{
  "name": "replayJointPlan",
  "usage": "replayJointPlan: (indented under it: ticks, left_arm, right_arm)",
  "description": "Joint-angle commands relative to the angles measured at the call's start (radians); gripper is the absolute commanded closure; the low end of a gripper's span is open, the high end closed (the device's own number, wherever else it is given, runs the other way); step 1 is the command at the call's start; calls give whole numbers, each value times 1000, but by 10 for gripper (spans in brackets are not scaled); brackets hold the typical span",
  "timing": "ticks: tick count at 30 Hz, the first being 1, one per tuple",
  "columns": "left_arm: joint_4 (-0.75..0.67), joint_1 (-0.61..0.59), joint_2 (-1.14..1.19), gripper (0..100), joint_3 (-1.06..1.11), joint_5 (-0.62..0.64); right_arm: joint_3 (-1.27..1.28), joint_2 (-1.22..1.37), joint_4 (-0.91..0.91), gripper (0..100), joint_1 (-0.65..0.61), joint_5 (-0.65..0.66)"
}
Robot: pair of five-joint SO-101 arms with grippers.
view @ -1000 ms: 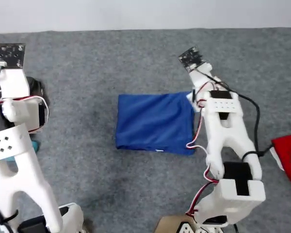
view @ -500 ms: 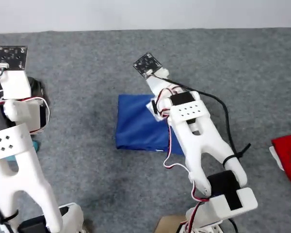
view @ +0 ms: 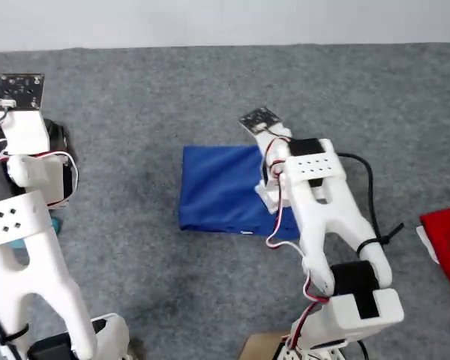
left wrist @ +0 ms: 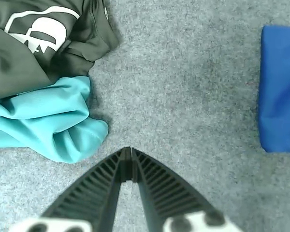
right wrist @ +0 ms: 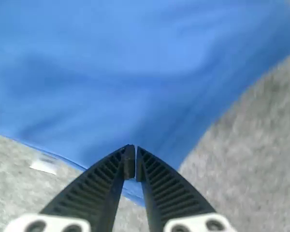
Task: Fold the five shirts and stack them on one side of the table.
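I have the right gripper [right wrist: 130, 155] clenched empty over the near right corner of the folded blue shirt [view: 217, 187], at the middle of the tabletop [view: 135, 90]. The shirt stretches leftward from there. The left gripper [left wrist: 131, 159], also clenched, sits farther off.

red shirt [view: 445, 238] cropped, blue shirt [view: 217, 187] partly covered

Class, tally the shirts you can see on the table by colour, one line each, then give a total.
blue shirt: 1
red shirt: 1
teal shirt: 1
dark grey shirt with white print: 1
white shirt: 1
Total: 5
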Motion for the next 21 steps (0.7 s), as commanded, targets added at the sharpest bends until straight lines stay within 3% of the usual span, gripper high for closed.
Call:
replayJointPlan:
  ticks: [1, 8, 16, 21]
  left_arm:
    - [-14, 0, -28, 998, 2, -6]
    - [-11, 0, -28, 998, 2, -5]
    - [-5, -3, -35, 998, 2, -5]
    - [-5, -2, -35, 998, 2, -5]
  right_arm:
    - [40, 18, -4, 990, 42, -6]
    - [58, 58, -45, 990, 61, -11]
    - [-28, -191, 51, 988, 50, -20]
    - [-23, -228, 62, 835, 16, -269]
